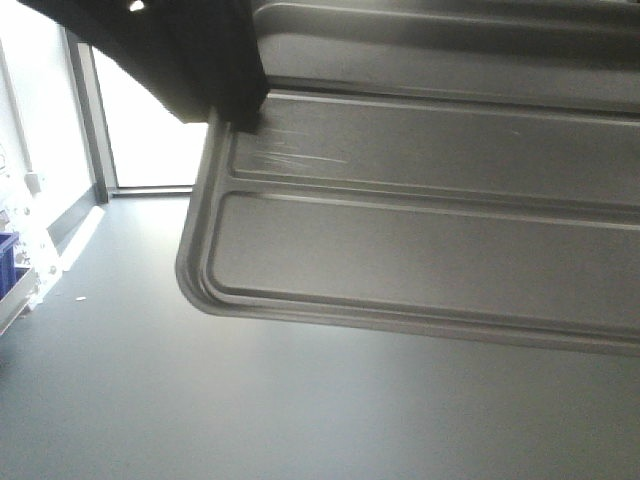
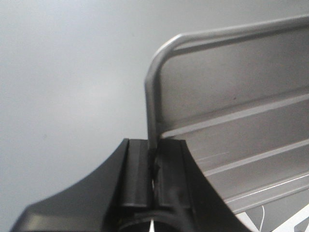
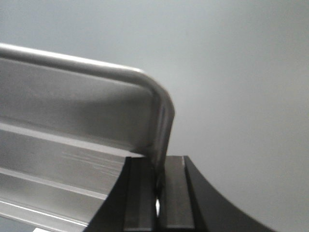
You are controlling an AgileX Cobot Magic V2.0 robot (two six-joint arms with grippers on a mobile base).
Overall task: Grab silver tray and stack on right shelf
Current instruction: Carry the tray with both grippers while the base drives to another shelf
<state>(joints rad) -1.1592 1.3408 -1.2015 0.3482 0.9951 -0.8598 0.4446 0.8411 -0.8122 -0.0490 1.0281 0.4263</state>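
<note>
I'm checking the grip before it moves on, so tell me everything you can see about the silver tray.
The silver tray is shiny ribbed metal with rounded corners and a shallow rim, faintly scratched near one rib. It hangs tilted in the air over a grey floor. The left gripper and right gripper each pinch its rim beside a corner.

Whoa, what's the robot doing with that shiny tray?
The robot is holding the silver tray with both arms. Its left gripper is clamped on the rim at one end, and its right gripper is clamped on the rim at the other end. The tray is lifted, with grey floor behind it. A shelf with a blue bin is in view at the far left.
</note>
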